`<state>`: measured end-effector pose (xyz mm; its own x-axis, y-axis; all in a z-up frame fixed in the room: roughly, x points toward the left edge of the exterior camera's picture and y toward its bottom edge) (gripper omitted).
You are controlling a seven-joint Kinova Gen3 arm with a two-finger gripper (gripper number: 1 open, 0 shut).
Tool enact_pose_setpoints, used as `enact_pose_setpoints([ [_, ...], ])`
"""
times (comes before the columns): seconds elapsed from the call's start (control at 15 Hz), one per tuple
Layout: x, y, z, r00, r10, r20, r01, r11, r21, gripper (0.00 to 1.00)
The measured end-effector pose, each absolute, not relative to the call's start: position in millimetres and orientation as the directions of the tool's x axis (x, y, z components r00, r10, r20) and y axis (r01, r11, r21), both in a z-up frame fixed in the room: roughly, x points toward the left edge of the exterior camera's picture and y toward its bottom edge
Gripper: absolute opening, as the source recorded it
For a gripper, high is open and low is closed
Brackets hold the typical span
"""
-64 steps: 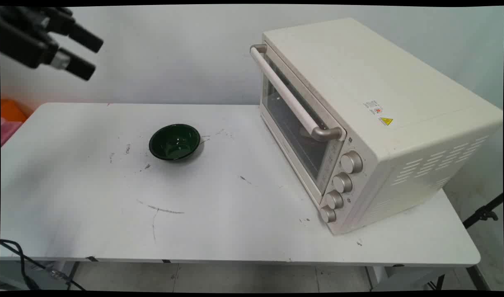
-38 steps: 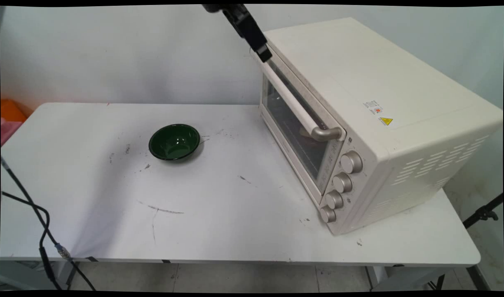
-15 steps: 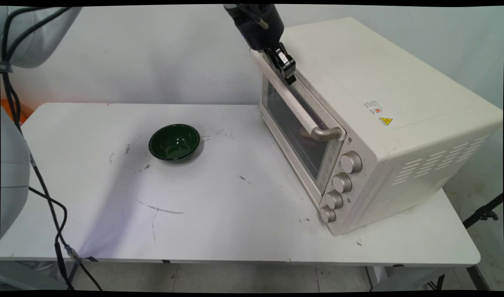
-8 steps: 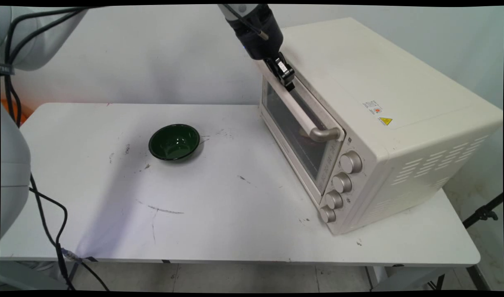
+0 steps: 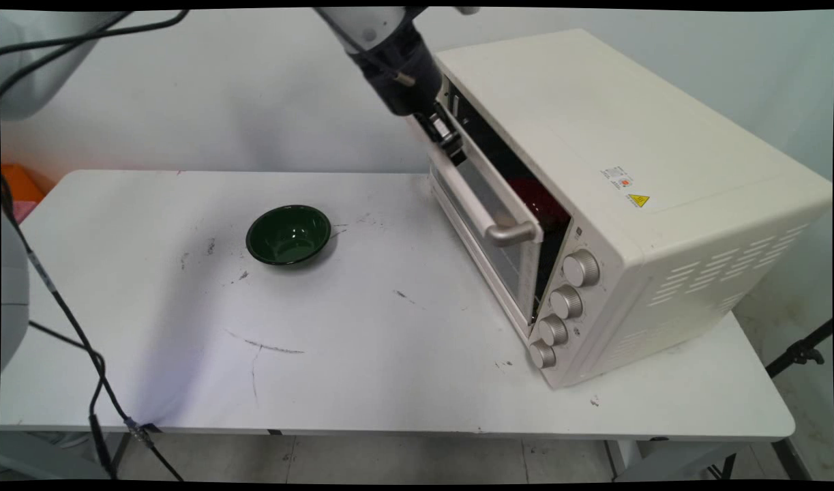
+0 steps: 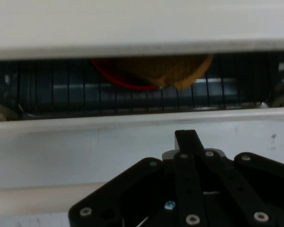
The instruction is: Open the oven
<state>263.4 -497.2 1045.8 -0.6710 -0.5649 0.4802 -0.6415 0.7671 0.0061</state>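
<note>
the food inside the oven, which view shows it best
The hand view: through the gap of the partly open door, the brown bread-like food on a red plate sits on the wire rack. The main view shows only a red patch inside the cream toaster oven.

Claw [image 5: 451,140] on oven handle [image 5: 472,198] — door [image 5: 488,235] ajar.

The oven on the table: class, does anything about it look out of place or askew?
The oven door hangs partly open, tilted out at its top, with the gripper at its handle. Something red and tan sits on the rack inside.
</note>
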Motion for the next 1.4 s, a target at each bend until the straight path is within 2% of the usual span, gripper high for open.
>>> enact_pose_setpoints([
  [0.6,309.1,-447.2,1019.8,-0.712,-0.509,0.484,-0.595,0.803,-0.032,0.0],
  [1.4,366.0,-409.4,967.4,-0.745,-0.414,0.523,-0.533,0.84,-0.095,0.0],
])
